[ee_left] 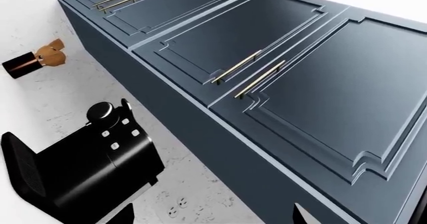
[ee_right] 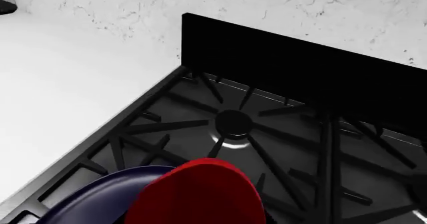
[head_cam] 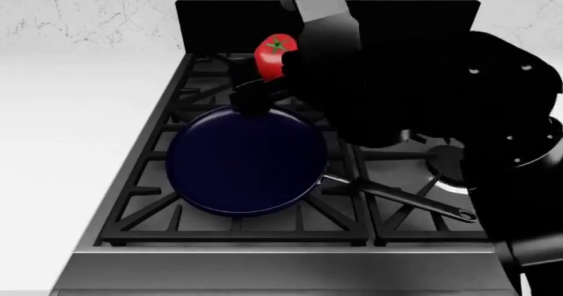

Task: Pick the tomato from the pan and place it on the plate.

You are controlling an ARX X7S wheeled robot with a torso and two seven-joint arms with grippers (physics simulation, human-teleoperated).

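Observation:
The red tomato [head_cam: 274, 55] with its green stem top hangs in the air over the far rim of the dark navy pan [head_cam: 242, 161]. My right gripper [head_cam: 266, 77] is shut on it. In the right wrist view the tomato [ee_right: 200, 194] fills the lower middle, with the pan's rim [ee_right: 93, 201] beside it. The pan is empty and sits on the stove's front left grate, its thin black handle [head_cam: 405, 200] pointing right. The plate is out of view. My left gripper [ee_left: 213, 219] is open and empty, with only its fingertips [ee_left: 123, 215] showing, and it points at wall cabinets.
The black stove grates [head_cam: 264, 227] lie under the pan, and the backguard stands behind it. White counter [head_cam: 79, 124] lies left of the stove. The left wrist view shows navy cabinets [ee_left: 280, 74], a black coffee machine [ee_left: 87, 164], wall outlets [ee_left: 177, 206] and a dark jar [ee_left: 27, 63].

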